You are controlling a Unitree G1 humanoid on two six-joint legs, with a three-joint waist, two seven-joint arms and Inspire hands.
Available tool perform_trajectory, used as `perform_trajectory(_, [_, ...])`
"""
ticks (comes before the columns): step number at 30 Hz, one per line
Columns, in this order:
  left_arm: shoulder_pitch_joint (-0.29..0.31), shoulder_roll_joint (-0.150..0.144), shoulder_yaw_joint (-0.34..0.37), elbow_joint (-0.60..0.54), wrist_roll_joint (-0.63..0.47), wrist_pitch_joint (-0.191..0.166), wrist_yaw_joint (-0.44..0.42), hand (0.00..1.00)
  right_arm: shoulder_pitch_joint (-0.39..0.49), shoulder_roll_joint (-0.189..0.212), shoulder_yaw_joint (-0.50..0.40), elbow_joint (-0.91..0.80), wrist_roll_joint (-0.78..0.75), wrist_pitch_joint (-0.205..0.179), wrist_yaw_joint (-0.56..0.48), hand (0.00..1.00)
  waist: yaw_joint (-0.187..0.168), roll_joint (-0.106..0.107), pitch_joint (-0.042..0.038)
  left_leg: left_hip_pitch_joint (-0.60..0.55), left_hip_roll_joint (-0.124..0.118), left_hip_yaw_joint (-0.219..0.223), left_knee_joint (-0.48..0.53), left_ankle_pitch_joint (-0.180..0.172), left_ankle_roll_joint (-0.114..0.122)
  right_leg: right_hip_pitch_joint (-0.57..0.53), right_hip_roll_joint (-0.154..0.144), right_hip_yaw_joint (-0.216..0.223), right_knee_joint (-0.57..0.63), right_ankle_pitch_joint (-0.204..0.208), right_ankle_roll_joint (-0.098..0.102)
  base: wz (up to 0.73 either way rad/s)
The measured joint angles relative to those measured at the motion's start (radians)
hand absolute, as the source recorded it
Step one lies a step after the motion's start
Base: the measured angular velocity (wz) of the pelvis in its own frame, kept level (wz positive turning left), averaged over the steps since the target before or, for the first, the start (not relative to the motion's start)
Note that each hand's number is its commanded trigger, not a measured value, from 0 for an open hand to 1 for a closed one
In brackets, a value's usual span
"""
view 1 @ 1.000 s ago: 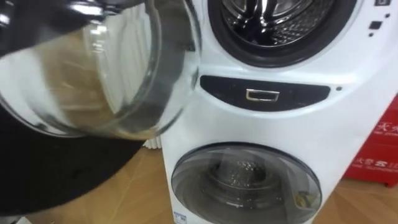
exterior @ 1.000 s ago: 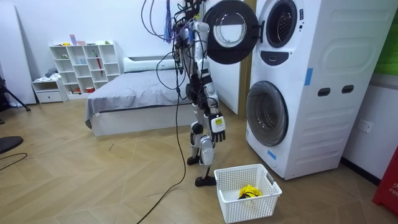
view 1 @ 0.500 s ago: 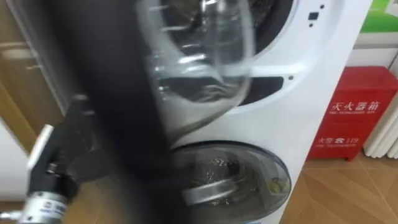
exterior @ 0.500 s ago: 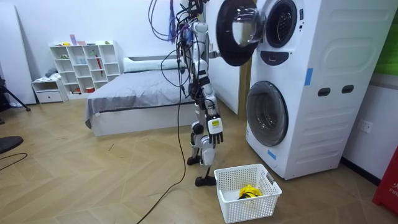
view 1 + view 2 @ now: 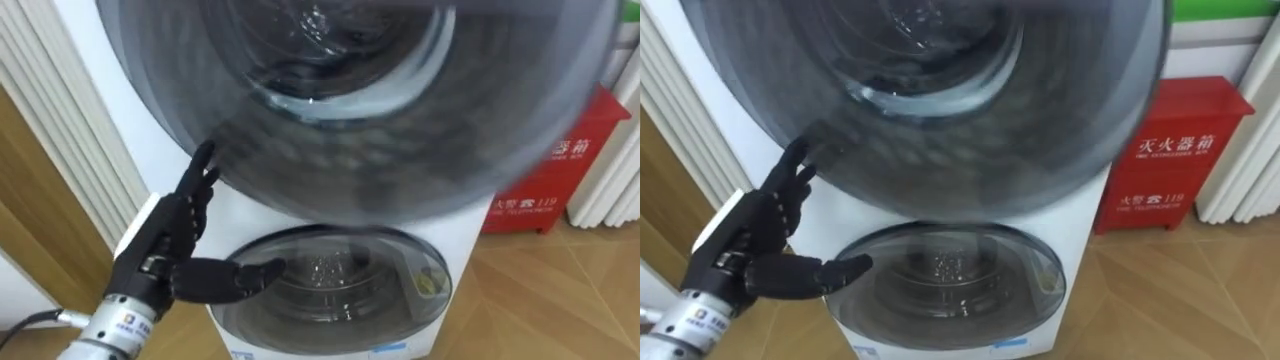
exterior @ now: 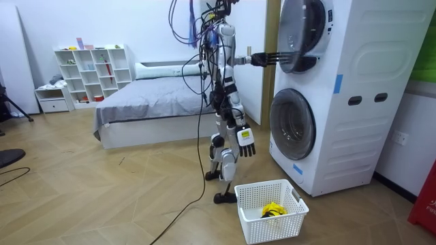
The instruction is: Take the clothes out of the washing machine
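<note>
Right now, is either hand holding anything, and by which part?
Nothing is held. The left hand, fingers straight, is at the rim of the round dark glass washer door; the right hand hangs open.

Eye views: head-mounted, close up, angled down at washing machine front. Room view: set well back, facing whole robot, machine at frame right. Shared: upper door and lower door.

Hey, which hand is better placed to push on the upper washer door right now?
Left. The left hand is raised with straight fingers at the edge of the upper door; the right hand hangs open by the robot's side, away from the machine.
</note>
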Motion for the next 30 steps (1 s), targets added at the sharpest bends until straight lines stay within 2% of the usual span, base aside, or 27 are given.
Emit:
perform_trajectory(3, [-0.037,-0.027,-0.027,0.011,0.006,-0.002,0.005,0.0,0.0,0.007,0.018,0.019,0.018,-0.013,-0.021,0.0,-0.007,-0.003,0.0018,0.003,0.0,0.001,0.0,0.0,0.0,0.006,0.0,0.001,0.002,0.0,0.0,0.0])
perform_trajectory(4, [-0.038,-0.037,-0.032,0.03,0.006,-0.016,0.016,0.0,0.0,0.009,0.024,0.024,0.027,-0.02,-0.028,0.0,-0.001,-0.005,0.0036,0.01,0.0,0.002,-0.001,0.0,0.0,0.012,0.0,0.001,0.001,0.0,0.0,0.0])
perform_trajectory(6, [-0.049,-0.036,-0.048,0.086,0.006,-0.028,0.023,0.0,-0.005,0.011,0.035,0.022,0.036,-0.019,-0.032,0.0,-0.002,-0.008,0.0049,0.021,0.0,0.004,-0.005,0.0,0.0,0.014,0.0,0.003,0.002,0.0,0.0,-0.05])
perform_trajectory(9, [-0.08,-0.05,-0.065,0.191,0.009,-0.092,0.027,0.0,-0.002,0.016,0.034,0.022,0.048,-0.02,-0.042,0.0,0.001,-0.016,0.0085,0.032,0.0,0.011,-0.015,-0.001,-0.001,0.015,0.0,0.008,0.006,0.0,0.0,-0.09])
perform_trajectory(11, [-0.083,-0.052,-0.07,0.268,0.008,-0.124,0.027,0.0,-0.002,0.016,0.034,0.021,0.063,-0.02,-0.048,0.0,0.0,-0.013,0.0069,0.04,0.001,0.025,-0.016,-0.001,-0.001,0.013,0.002,0.02,0.004,-0.002,0.0,-0.21])
perform_trajectory(13, [-0.091,-0.06,-0.073,0.387,0.01,-0.213,0.027,0.0,0.005,0.021,0.033,0.02,0.09,-0.018,-0.056,0.0,0.003,-0.015,0.0048,0.054,0.004,0.039,-0.019,-0.001,-0.001,0.018,0.005,0.034,0.006,-0.001,0.0,-0.19])
perform_trajectory(15, [-0.091,-0.068,-0.073,0.495,0.025,-0.256,0.029,0.0,0.007,0.024,0.031,0.02,0.095,-0.019,-0.059,0.0,0.012,-0.016,0.0029,0.071,0.007,0.057,-0.025,-0.002,-0.002,0.021,0.012,0.057,0.011,-0.001,-0.001,-0.28])
perform_trajectory(16, [-0.099,-0.07,-0.073,0.622,0.046,-0.253,0.043,0.0,0.005,0.025,0.031,0.019,0.096,-0.019,-0.06,0.0,0.015,-0.014,0.0008,0.075,0.011,0.066,-0.026,-0.004,-0.006,0.021,0.015,0.066,0.015,-0.001,-0.003,-0.33])
perform_trajectory(17, [-0.105,-0.071,-0.072,0.696,0.054,-0.241,0.053,0.0,0.005,0.027,0.032,0.019,0.1,-0.02,-0.059,0.0,0.014,-0.015,-0.0011,0.077,0.013,0.071,-0.026,-0.005,-0.007,0.02,0.017,0.068,0.016,-0.002,-0.005,-0.35])
perform_trajectory(18, [-0.113,-0.074,-0.072,0.852,0.079,-0.213,0.081,0.0,0.005,0.03,0.032,0.019,0.115,-0.02,-0.059,0.0,0.015,-0.017,-0.0061,0.08,0.019,0.085,-0.028,-0.008,-0.011,0.014,0.024,0.081,0.017,-0.001,-0.008,-0.34])
perform_trajectory(19, [-0.095,-0.075,-0.063,0.998,0.121,-0.184,0.093,0.0,0.01,0.03,0.032,0.019,0.131,-0.02,-0.058,0.0,0.015,-0.021,-0.0111,0.085,0.024,0.089,-0.032,-0.01,-0.016,0.015,0.031,0.086,0.017,0.002,-0.013,-0.36])
perform_trajectory(20, [-0.08,-0.075,-0.052,1.053,0.137,-0.17,0.095,0.0,0.013,0.031,0.032,0.019,0.132,-0.02,-0.058,0.0,0.015,-0.017,-0.0174,0.085,0.027,0.089,-0.032,-0.012,-0.018,0.014,0.033,0.086,0.016,0.003,-0.016,-0.18])
perform_trajectory(21, [-0.045,-0.075,-0.023,1.135,0.173,-0.153,0.113,0.0,0.02,0.035,0.03,0.022,0.133,-0.02,-0.057,0.0,0.013,-0.032,-0.0175,0.087,0.032,0.088,-0.03,-0.013,-0.02,0.013,0.037,0.084,0.016,0.001,-0.019,0.0])
perform_trajectory(22, [-0.019,-0.078,0.008,1.221,0.215,-0.153,0.135,0.0,0.02,0.036,0.021,0.038,0.137,-0.021,-0.053,0.0,0.018,-0.043,-0.017,0.087,0.034,0.087,-0.03,-0.013,-0.022,0.013,0.04,0.082,0.014,0.001,-0.021,0.03])
perform_trajectory(25, [0.048,-0.077,0.03,1.375,0.247,-0.154,0.207,0.0,0.023,0.039,0.024,0.053,0.158,-0.034,-0.053,0.0,0.027,-0.054,-0.0225,0.091,0.035,0.087,-0.03,-0.016,-0.026,0.024,0.042,0.083,0.0,0.001,-0.021,0.01])
perform_trajectory(28, [0.087,-0.086,0.086,1.437,0.243,-0.153,0.279,0.0,0.022,0.067,0.025,0.057,0.226,-0.062,-0.05,0.0,0.053,-0.055,-0.0198,0.103,0.039,0.087,-0.033,-0.026,-0.028,0.035,0.046,0.08,-0.004,0.0,-0.019,-0.01])
perform_trajectory(30, [0.102,-0.093,0.095,1.439,0.243,-0.154,0.32,0.0,0.029,0.068,0.028,0.069,0.26,-0.069,-0.048,0.0,0.064,-0.054,-0.0181,0.105,0.039,0.086,-0.036,-0.03,-0.028,0.036,0.046,0.077,-0.004,-0.001,-0.019,0.0])
